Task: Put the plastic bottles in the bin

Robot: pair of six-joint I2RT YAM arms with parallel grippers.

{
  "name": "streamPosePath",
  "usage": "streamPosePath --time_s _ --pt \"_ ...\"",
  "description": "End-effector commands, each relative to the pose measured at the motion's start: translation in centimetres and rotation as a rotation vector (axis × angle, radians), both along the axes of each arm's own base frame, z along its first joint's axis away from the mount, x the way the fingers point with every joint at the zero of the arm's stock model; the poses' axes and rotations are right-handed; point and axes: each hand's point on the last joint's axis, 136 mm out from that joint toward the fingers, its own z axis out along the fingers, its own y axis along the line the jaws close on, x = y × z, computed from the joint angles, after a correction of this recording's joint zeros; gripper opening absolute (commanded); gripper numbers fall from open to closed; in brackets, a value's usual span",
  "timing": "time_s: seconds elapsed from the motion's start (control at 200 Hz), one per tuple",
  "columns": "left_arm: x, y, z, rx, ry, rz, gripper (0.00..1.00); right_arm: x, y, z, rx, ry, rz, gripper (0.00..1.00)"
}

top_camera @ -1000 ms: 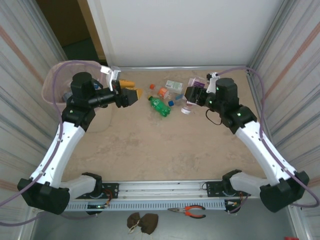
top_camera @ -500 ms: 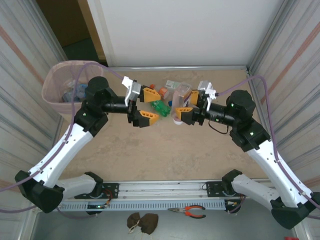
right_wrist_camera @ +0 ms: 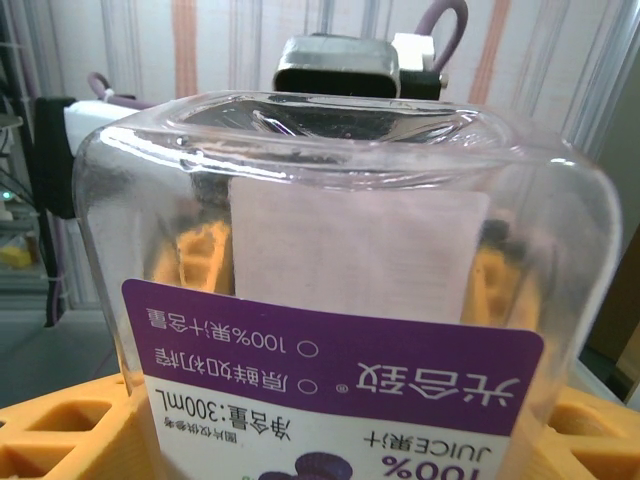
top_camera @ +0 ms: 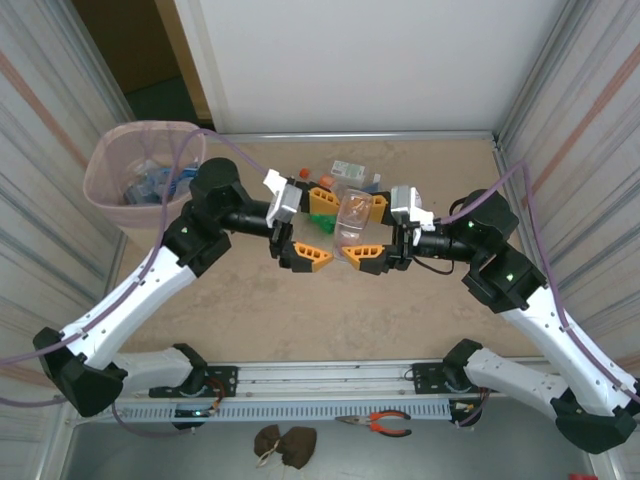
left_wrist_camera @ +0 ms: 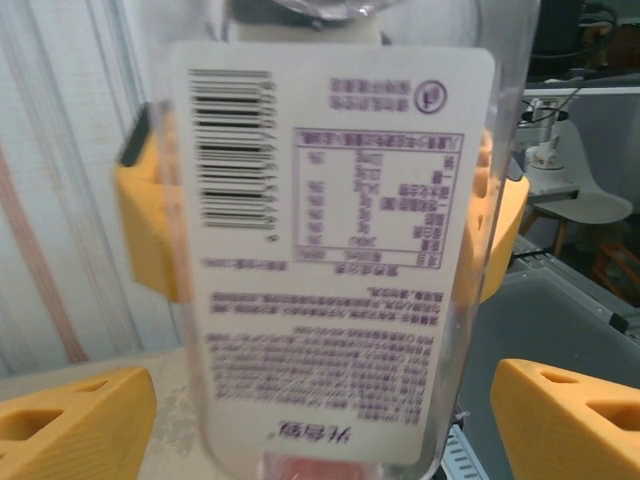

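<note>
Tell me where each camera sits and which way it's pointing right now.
Top external: above and behind the bases, looking down on the table; left gripper and right gripper meet centre.
Left wrist: faces the juice bottle's barcode side; own yellow fingers low.
Right wrist: faces its purple label; own fingers at bottom corners.
Shared: wrist views face each other across the bottle.

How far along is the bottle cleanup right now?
Done: several bottles lie in the bin. In hand: the right hand grips a purple-labelled bottle facing the open left hand. Left: a green bottle and a few others on the table.
</note>
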Motion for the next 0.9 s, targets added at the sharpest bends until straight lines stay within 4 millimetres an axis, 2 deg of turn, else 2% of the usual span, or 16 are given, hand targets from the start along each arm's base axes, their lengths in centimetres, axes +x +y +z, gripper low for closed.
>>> streamPosePath --time_s 0.0,0.2,0.341,0.441,0.586,0.757,0.892 --pt "-1.31 -0.41 1.20 -0.031 -0.092 -0.032 0.86 -0.49 -0.16 2.36 0.049 -0.086 -0.002 0.52" --pt "-1.83 -0.73 1.43 -0.042 -0.107 -0.039 0.80 -0.26 0.10 2.38 0.050 -0.091 -0.012 0.52" --pt "-1.76 -0.84 1.40 -0.041 -0.104 -0.031 0.70 -0.25 0.15 2.36 0.049 -0.093 -0.014 0.52" --pt "-1.70 -0.85 1.27 -0.038 -0.103 -0.028 0.70 -0.25 0.14 2.33 0.050 -0.093 -0.016 0.52" --pt "-1.71 -0.84 1.13 -0.033 -0.104 -0.029 0.63 -0.18 0.14 2.30 0.049 -0.090 -0.022 0.53" --pt "-1.68 -0.77 1.10 -0.031 -0.113 -0.020 0.62 -0.05 0.08 2.10 0.045 -0.088 -0.033 0.60" --pt "-1.44 -0.66 0.94 -0.012 -0.121 0.006 0.61 0.11 -0.10 1.93 0.039 -0.080 -0.051 0.75"
